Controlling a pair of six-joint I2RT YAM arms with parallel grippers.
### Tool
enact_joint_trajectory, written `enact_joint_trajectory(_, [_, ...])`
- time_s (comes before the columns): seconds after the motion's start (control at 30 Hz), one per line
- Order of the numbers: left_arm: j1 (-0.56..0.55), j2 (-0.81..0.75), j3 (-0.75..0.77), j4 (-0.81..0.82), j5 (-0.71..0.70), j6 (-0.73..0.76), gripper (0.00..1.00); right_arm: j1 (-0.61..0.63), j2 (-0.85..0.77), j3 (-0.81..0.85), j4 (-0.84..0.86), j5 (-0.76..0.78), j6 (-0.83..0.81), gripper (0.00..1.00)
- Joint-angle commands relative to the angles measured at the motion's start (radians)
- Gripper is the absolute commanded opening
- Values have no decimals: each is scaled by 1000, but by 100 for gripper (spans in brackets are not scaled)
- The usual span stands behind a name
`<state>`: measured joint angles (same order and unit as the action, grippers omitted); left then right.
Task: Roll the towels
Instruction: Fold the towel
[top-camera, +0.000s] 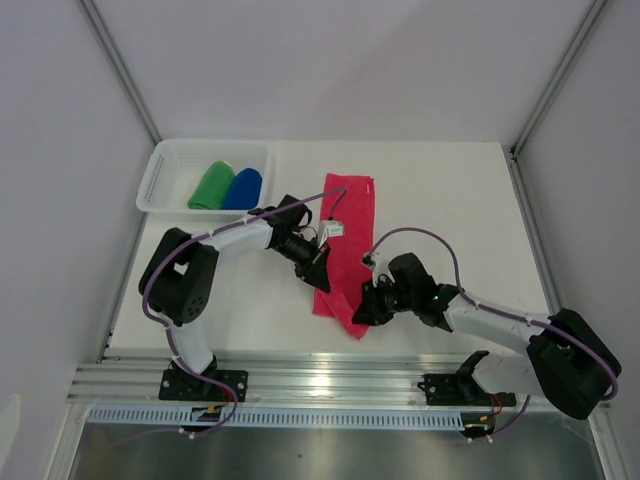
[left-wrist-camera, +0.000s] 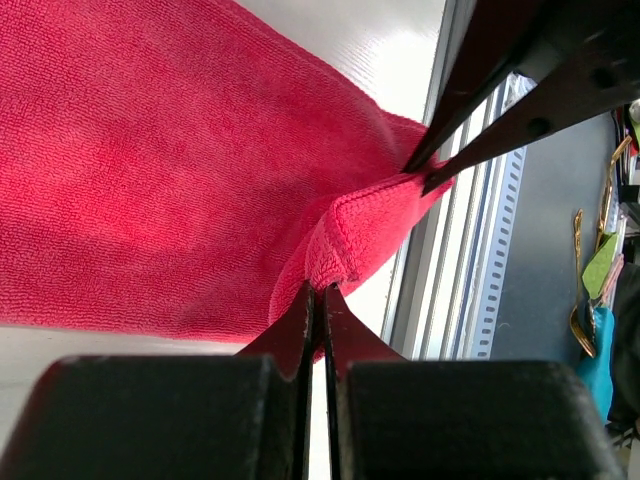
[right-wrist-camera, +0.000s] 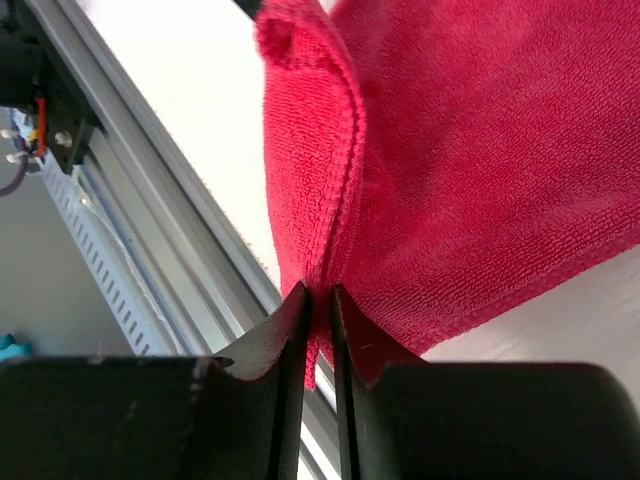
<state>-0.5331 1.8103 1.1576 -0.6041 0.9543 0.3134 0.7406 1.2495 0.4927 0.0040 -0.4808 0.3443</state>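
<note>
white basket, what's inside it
A rolled green towel and a rolled blue towel lie side by side in the white mesh basket. The floor beneath them is covered, so anything under them cannot be seen.

A pink-red towel (top-camera: 350, 215), green towel (top-camera: 211, 187), royal blue towel (top-camera: 244, 188), white mesh basket (top-camera: 160, 170), white table (top-camera: 450, 200), silver rail (top-camera: 330, 375).

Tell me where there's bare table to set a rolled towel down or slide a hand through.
Widest bare table lies between the red towel and the right edge. A smaller patch sits near-left, between the left arm and the towel. Crowded: the towel's near end, where left gripper and right gripper pinch it.
</note>
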Motion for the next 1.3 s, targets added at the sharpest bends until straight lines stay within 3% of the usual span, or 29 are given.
enact_joint_trajectory(0.0, [8, -43, -7, 9, 32, -16, 1, 5, -88, -23, -1, 30, 13, 17])
enact_joint_trajectory(0.17, [9, -43, -15, 17, 27, -26, 1, 5, -133, -43, -1, 51, 36, 18])
enact_joint_trajectory(0.2, [8, -45, -13, 18, 24, -28, 1, 5, -134, -43, -1, 53, 39, 22])
enact_joint_trajectory(0.23, [8, -45, -12, 20, 26, -30, 1, 5, -131, -45, -1, 50, 41, 35])
enact_joint_trajectory(0.37, [8, -45, -10, 23, 34, -39, 1, 14, -93, -43, 66, 31, 47, 45])
enact_joint_trajectory(0.53, [8, -54, -6, 21, 55, -46, 1, 28, 11, 1, 123, 34, 44, 47])
enact_joint_trajectory(0.7, [8, -94, -6, -32, 165, 2, 1, 26, 45, 35, 154, 53, 33, 49])
enact_joint_trajectory(0.83, [8, -118, -7, -97, 257, 67, 1, 25, 8, 40, 134, 64, 18, 51])
enact_joint_trajectory(1.03, [8, -138, -27, -119, 259, 121, 1, 29, -130, 3, 76, 93, -44, 55])
enact_joint_trajectory(1.27, [8, -137, -39, -68, 242, 66, 1, 46, -128, -6, 209, 64, -44, 55])
